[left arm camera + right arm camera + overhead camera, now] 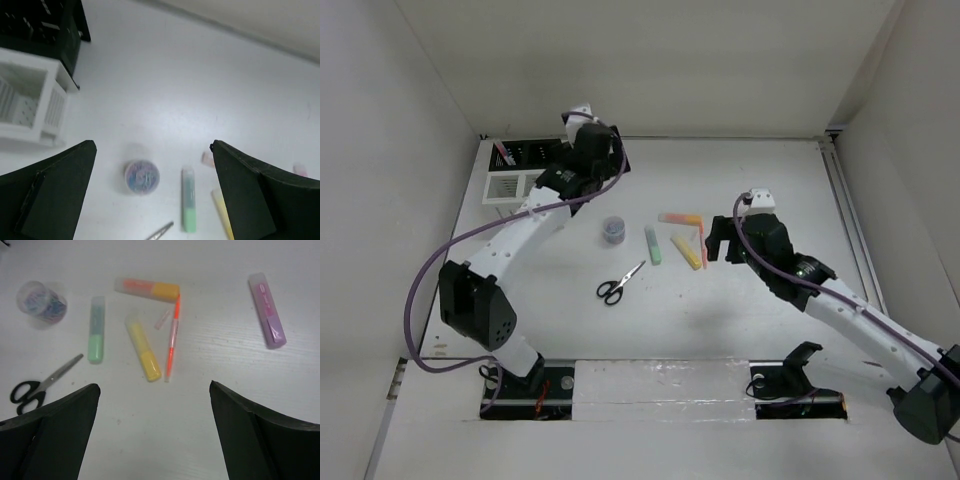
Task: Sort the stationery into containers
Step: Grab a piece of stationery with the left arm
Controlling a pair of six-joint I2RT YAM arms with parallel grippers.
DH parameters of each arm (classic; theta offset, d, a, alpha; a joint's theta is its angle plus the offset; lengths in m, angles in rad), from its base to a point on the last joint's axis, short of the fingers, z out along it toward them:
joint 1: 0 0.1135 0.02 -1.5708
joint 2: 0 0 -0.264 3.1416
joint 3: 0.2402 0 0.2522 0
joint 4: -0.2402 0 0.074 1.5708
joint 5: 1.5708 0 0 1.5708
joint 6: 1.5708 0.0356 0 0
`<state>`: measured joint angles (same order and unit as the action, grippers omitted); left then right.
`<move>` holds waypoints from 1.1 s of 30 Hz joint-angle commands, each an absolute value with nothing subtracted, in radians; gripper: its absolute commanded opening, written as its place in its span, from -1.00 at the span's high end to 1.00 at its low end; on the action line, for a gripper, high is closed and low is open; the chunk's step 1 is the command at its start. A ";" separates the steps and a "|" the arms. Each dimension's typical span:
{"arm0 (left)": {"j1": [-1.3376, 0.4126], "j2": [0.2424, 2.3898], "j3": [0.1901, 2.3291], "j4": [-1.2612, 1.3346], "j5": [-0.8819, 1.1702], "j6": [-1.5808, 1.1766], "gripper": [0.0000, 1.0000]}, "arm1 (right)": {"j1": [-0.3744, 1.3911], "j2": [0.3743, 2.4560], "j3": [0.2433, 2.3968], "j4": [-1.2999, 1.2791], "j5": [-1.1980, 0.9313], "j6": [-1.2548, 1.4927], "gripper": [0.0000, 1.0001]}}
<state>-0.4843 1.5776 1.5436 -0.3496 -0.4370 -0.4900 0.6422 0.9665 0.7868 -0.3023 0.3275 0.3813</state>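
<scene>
behind the left arm (520, 235), the mesh holder (528, 155) is half hidden; left fingers (50, 200) and right fingers (55, 435) gape.

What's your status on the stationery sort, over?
Both jaws open, empty. Green marker, yellow marker, orange marker, pink marker, pen, scissors, tub loose on table. Nothing blocking the pickup.
</scene>
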 commanded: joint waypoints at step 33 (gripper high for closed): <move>-1.019 2.207 1.948 -0.451 -0.350 -0.749 -0.63 | 0.627 0.514 0.914 -0.608 0.615 0.479 -0.93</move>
